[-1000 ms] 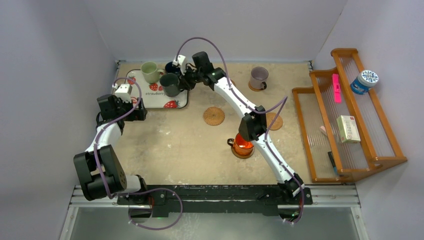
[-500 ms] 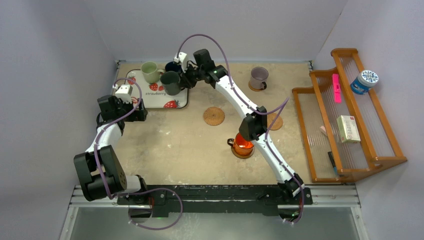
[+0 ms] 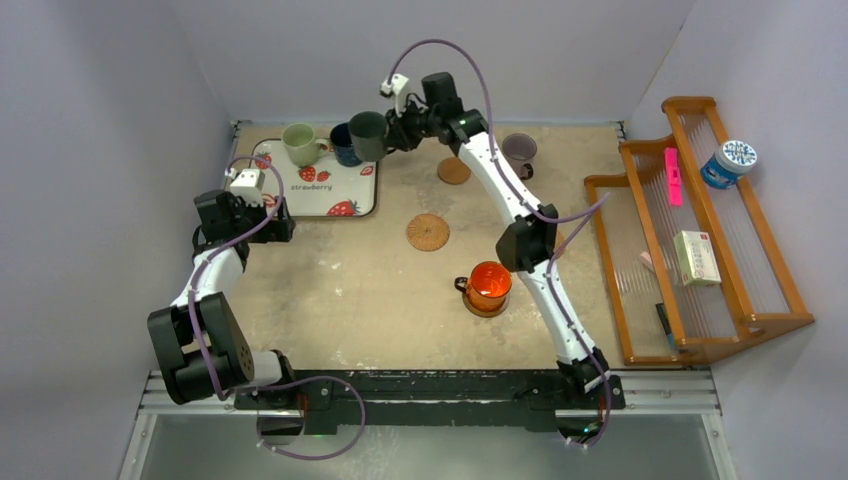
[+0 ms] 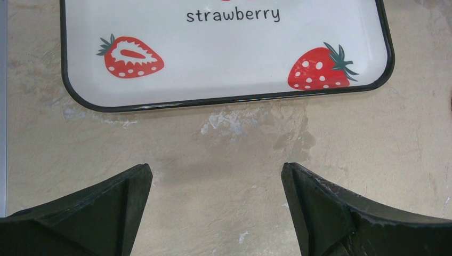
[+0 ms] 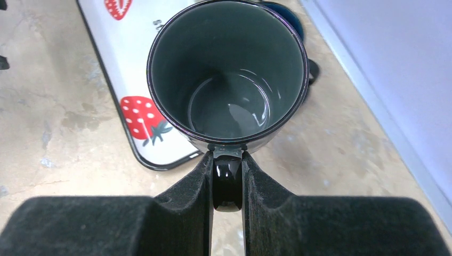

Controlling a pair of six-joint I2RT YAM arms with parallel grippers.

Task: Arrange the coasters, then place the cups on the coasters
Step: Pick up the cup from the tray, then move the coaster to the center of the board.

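Observation:
My right gripper (image 5: 228,157) is shut on the handle of the dark green cup (image 5: 228,69), which hangs upright and empty above the far right corner of the strawberry tray (image 5: 114,48). Seen from above, this cup (image 3: 368,135) sits beside the navy cup (image 3: 343,143) and the pale green cup (image 3: 298,144), both on the tray (image 3: 320,200). The mauve cup (image 3: 518,153) and the orange cup (image 3: 488,283) each stand on a coaster. A plain tan coaster (image 3: 453,171) and a woven coaster (image 3: 428,232) lie bare. My left gripper (image 4: 216,170) stands open and holds nothing, just short of the tray's near edge.
A wooden rack (image 3: 690,230) fills the right side and holds a blue-and-white jar (image 3: 727,163), a pink item and a small box. Grey walls close in the back and the left. My right arm's elbow (image 3: 527,243) hangs over the middle right of the table.
My right gripper has lifted the dark green cup off the tray and carried it right and toward the back, bringing the tan coaster into full view. The left arm has not moved.

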